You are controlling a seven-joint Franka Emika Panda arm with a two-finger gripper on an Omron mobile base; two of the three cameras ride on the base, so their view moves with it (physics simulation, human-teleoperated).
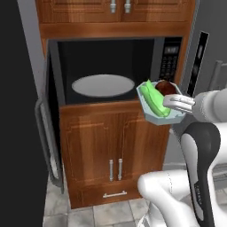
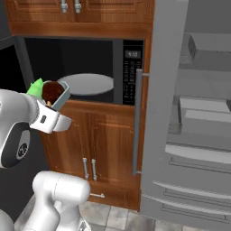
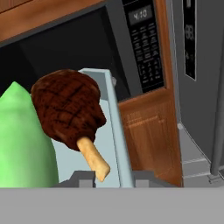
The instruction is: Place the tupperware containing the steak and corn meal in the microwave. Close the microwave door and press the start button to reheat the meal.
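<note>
The microwave [image 1: 153, 51] stands open, its black cavity showing the round grey turntable [image 1: 103, 85] and, at the right, the keypad [image 1: 170, 57]. The microwave door [image 1: 51, 115] is swung out to the left. My gripper [image 1: 170, 103] is shut on the rim of the tupperware [image 1: 156, 116], which hangs tilted in front of the cavity's lower right corner, outside it. In the tub lie the green corn [image 1: 154, 99] and the brown steak [image 1: 166, 87]. The hand view shows the steak [image 3: 68, 109], the corn [image 3: 22, 140] and the tub wall [image 3: 111, 122] close up, with the keypad [image 3: 144, 39] beyond.
Wooden cabinet doors [image 1: 113, 146] sit below the microwave and more above it. The tall grey fridge [image 2: 189, 113], with a long handle [image 2: 137, 122], stands right beside the microwave. The open door's bar handle [image 1: 41, 133] juts out on the left.
</note>
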